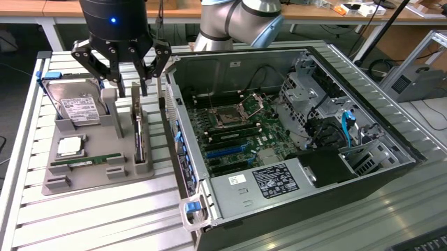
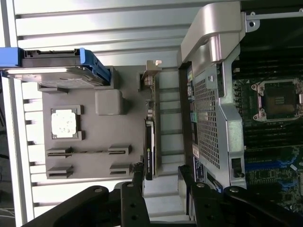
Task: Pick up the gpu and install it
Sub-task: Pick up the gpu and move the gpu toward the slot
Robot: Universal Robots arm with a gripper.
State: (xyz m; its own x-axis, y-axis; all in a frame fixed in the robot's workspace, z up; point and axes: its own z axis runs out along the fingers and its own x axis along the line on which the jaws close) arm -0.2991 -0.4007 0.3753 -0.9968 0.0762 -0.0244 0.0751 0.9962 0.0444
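**Gripper** [image 1: 131, 84]: fingers spread open, holding nothing. It hangs over the far end of the grey holder tray [image 1: 91, 180].

**Gpu** [image 1: 138, 137]: dark card standing on edge in slotted posts. It sits on the tray's side toward the exterior view's right, just beside the open computer case [image 1: 314, 214], and is not yet lifted.

**Hazard:** the card is a thin, narrow target. An off-centre descent could strike a post or the case wall. An uneven pinch could tilt or jam the card.

HDD [image 1: 75, 107], CPU [image 1: 70, 146], RAM stick [image 1: 87, 160] on grey holder [image 1: 104, 137], beside open PC case [image 1: 231, 65].
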